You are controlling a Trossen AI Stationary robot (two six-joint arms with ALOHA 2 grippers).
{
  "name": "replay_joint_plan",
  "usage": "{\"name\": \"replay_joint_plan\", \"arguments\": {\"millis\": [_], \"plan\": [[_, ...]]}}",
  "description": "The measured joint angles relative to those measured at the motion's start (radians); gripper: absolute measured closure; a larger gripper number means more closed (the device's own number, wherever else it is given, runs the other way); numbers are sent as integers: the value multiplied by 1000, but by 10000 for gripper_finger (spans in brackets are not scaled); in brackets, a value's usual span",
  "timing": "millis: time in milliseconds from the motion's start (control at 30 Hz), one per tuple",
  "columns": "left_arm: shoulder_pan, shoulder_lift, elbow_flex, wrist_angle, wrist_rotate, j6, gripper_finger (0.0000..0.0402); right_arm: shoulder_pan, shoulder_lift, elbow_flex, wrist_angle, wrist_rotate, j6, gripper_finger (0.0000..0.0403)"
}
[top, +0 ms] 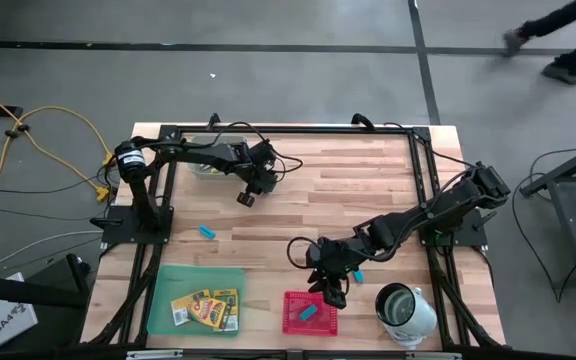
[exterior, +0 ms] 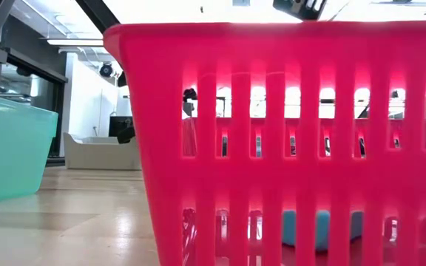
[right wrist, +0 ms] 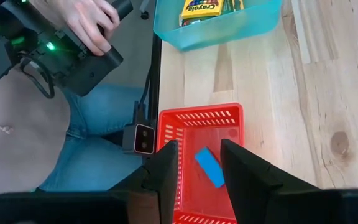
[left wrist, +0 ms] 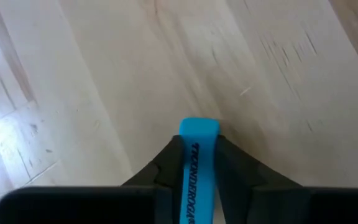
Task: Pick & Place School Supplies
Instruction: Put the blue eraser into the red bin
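Note:
My left gripper (top: 247, 197) is over the far middle of the table, shut on a light-blue oblong piece (left wrist: 197, 132). My right gripper (top: 330, 292) hangs open above the red tray (top: 290, 322), its fingers (right wrist: 166, 163) standing either side of the view down into it. A second blue piece (right wrist: 210, 167) lies flat on the red tray's floor. A third blue piece (top: 207, 232) lies on the bare wood, and a fourth (top: 358, 275) shows beside the right arm. Yellow-orange crayon boxes (top: 206, 308) lie in the green tray (top: 168, 280). The plier-like tools are not seen. My left gripper pinches the light-blue piece between its two fingers (left wrist: 166, 163), which lie along its long sides. Its free end (left wrist: 197, 126) sticks out past the fingertips toward the table. The fingers point down at the wood; whether the piece touches the table I cannot tell.
A white-and-metal cup (top: 405, 308) stands to the right of the red tray near the table's near edge. A clear tray (top: 206, 167) sits at the far left. A person in jeans (right wrist: 98, 143) sits at the near edge, a hand (right wrist: 82, 22) on a dark device. Bare wood lies in the middle.

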Motion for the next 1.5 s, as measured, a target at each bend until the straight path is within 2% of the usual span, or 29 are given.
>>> {"name": "replay_joint_plan", "arguments": {"millis": [667, 900, 1133, 1400, 1500], "plan": [[-84, -31, -1, -9, -32, -103, 356, 1, 0, 0, 3, -1, 2, 291], [-91, -31, -1, 1, -230, -128, 356, 8, 0, 0, 3, -1, 2, 291], [-112, -50, -1, -7, -232, -157, 356, 9, 0, 0, 3, -1, 2, 291], [-196, -52, -1, -1, -234, -147, 355, 9, 0, 0, 3, -1, 2, 291], [-239, -56, -1, 27, -268, -130, 355, 9, 0, 0, 3, -1, 2, 291]]}}
